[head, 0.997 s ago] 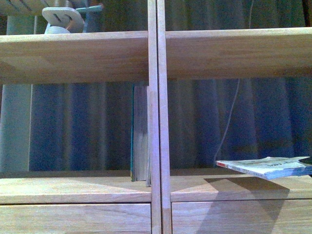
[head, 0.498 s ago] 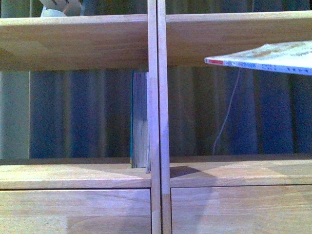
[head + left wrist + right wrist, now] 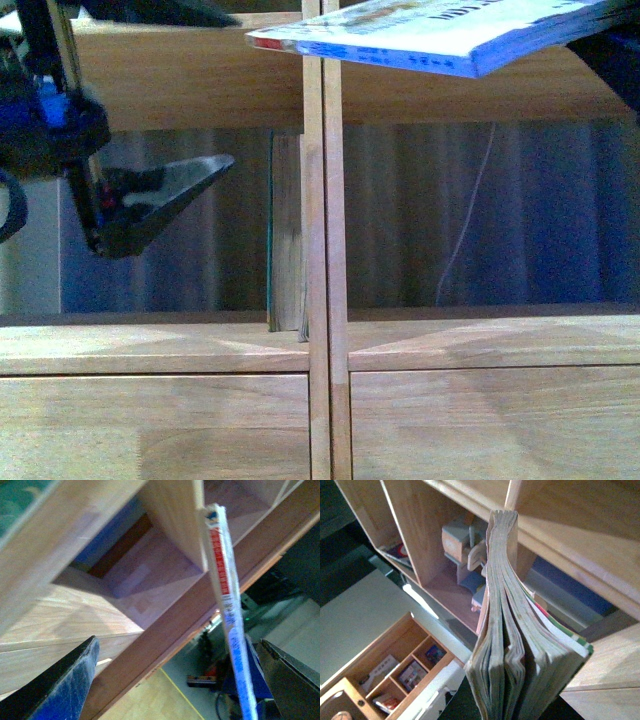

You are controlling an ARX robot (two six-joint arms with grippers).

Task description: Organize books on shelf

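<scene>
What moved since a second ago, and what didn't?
The thin softcover rose from low on the right to the top and swung left past the divider. The left end effector came into view, open. The teal book stayed upright by the divider.

The thick teal-covered book (image 3: 287,240) stands in the left compartment of the light-wood shelving unit (image 3: 325,400), against its centre divider. My left gripper (image 3: 176,640) hangs at nine o'clock of it. The thin pale softcover with red-and-white spine (image 3: 440,35) is held tilted at twelve o'clock, before the upper board.
</scene>
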